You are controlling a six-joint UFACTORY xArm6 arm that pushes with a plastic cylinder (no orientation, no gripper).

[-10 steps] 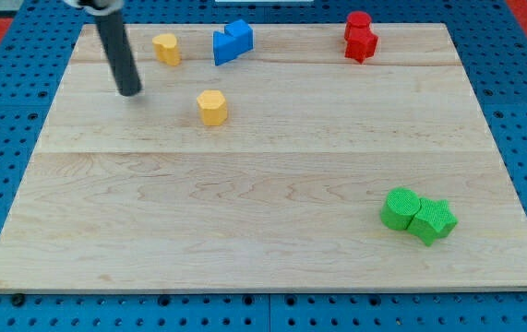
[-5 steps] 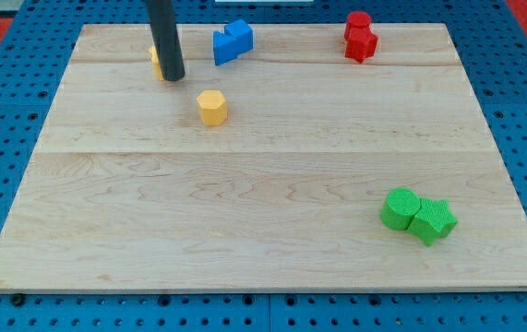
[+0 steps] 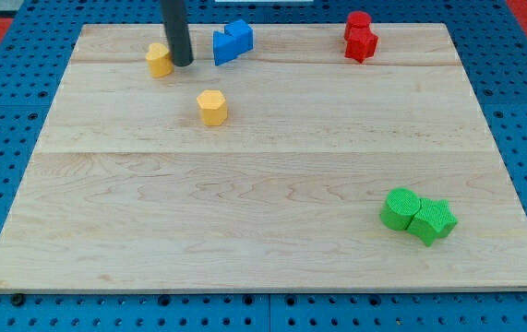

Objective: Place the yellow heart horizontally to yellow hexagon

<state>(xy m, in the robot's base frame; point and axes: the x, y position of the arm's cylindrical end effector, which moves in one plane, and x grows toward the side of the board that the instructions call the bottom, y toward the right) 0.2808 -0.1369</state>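
The yellow heart point(image 3: 159, 60) lies near the wooden board's top left. My tip point(image 3: 183, 63) stands right beside it, on its right side, touching or nearly touching it. The dark rod rises from the tip out of the view's top. The yellow hexagon point(image 3: 212, 107) lies lower and to the right of the heart, a short way below my tip and apart from it.
Two blue blocks point(image 3: 233, 41) sit together just right of my tip, near the top edge. Two red blocks point(image 3: 359, 37) sit at the top right. Two green blocks point(image 3: 416, 215) sit at the lower right. The wooden board point(image 3: 263, 184) lies on a blue pegboard.
My tip moved from the heart's left, across its front, to its right side. The yellow heart shifted slightly down and to the left. The other blocks have not moved.
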